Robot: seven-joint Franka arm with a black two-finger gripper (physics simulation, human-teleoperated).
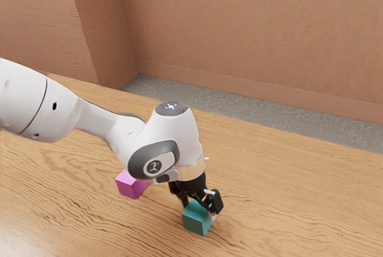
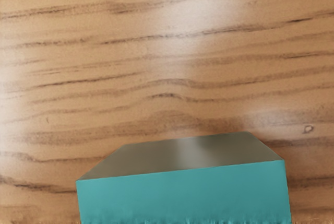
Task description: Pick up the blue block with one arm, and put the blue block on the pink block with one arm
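the blue block (image 1: 197,221) sits on the bench (image 1: 287,197), near the front edge of the exterior view and a little to the right of its middle. it looks more teal than blue, and it stands flat on the wood with one corner turned toward the camera. in the wrist view the blue block (image 2: 182,195) lies just under our hand, with its shaded top face and one bright teal side showing and the bench's (image 2: 167,51) wavy brown grain spreading out beyond it.

our hand (image 1: 202,203) is down at the block, its black body right above the top face and its lower part overlapping the block's upper right edge. we cannot tell whether the hand is open or closed on the block, because the wrist and the hand's own body cover the contact.

the pink block (image 1: 130,186) rests on the bench toward the exterior view's left of the blue one, apart from it and partly hidden behind our white wrist. our arm (image 1: 90,119) comes in from the exterior view's left and bends down to the hand.

behind the bench a strip of grey floor (image 1: 269,113) runs along the foot of a brown wall (image 1: 251,23).
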